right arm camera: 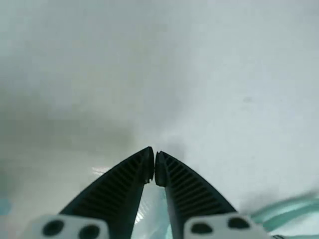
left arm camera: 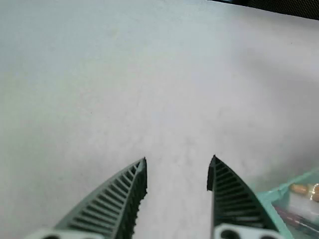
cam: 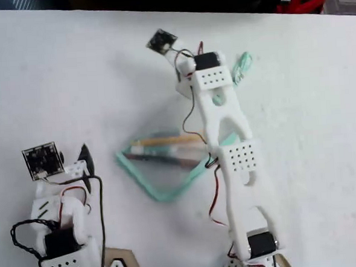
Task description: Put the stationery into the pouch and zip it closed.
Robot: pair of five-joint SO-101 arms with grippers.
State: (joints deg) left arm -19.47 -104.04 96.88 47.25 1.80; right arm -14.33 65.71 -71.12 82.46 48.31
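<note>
At the near left, the left gripper is held released, its two dark fingers spread with bare white table between them; nothing is gripped. In the left wrist view a teal-edged corner of the pouch is caught beside one finger, and an orange-tipped piece and a white piece can be made out through its clear wall.

The high view gives what that close view does not. Only part of the pouch is seen, lying flat at the middle of the table, right of the left gripper and apart from it. The stationery is seen inside it as long thin pieces, one pale yellow and one dark, laid side by side. Whether the zip is closed cannot be told.

The right arm is stretched from the near edge over the pouch's right part toward the far side. In the right wrist view the right gripper is clenched, tips touching; whether anything is pinched cannot be told. The pouch's teal edge is seen beside it.
</note>
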